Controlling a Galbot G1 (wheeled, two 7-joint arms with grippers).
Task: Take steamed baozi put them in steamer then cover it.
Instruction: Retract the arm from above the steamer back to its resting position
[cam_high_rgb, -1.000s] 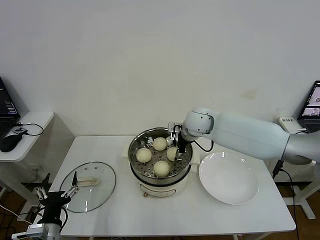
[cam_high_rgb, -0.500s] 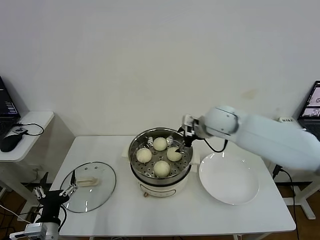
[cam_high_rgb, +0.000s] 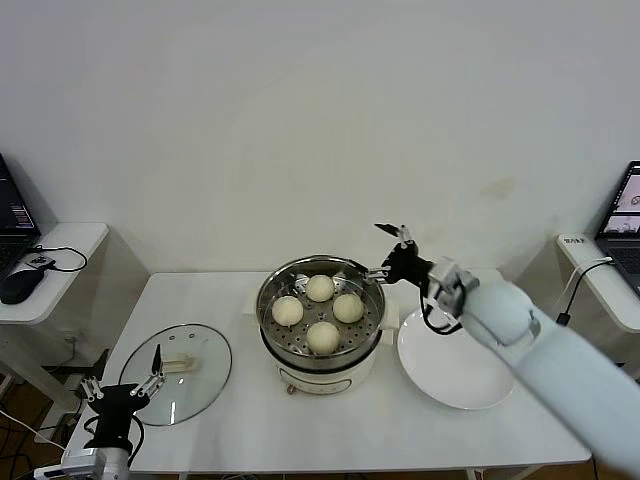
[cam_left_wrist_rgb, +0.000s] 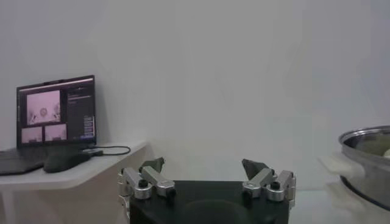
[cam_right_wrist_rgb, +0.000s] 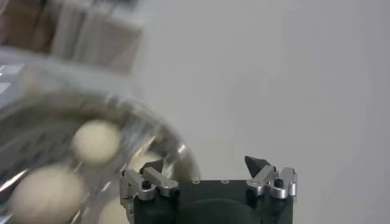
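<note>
no brand, label or legible writing shows on any of the task's things; the laptop screen (cam_left_wrist_rgb: 55, 109) in the left wrist view carries small picture panes and lines of text too small to read.

the steamer (cam_high_rgb: 321, 318) stands upright near the middle of the white table (cam_high_rgb: 250, 420), its round steel pot open to the top on a white base. four steamed baozi (cam_high_rgb: 321, 288) sit on the perforated tray inside, set in a diamond: one toward the wall, one toward the table's front edge, one to each side, none stacked. being round, they have no long axis to speak of.

the cover (cam_high_rgb: 176, 373) lies flat on the table to the robot's left of the steamer, well apart from it, handle side up. its cream bar handle (cam_high_rgb: 178, 365) runs roughly left to right across the lid's centre.

a flat white plate (cam_high_rgb: 458, 357) lies just beside the steamer on the robot's right, with nothing on it.

the right gripper (cam_high_rgb: 392, 253) hangs in the air just past the steamer's right rear rim, fingers spread wide and holding nothing; its wrist view looks down on the pot and blurred buns. the left gripper (cam_high_rgb: 121, 384) is raised over the table's front left corner, near the cover's edge, fingers likewise spread and empty.
</note>
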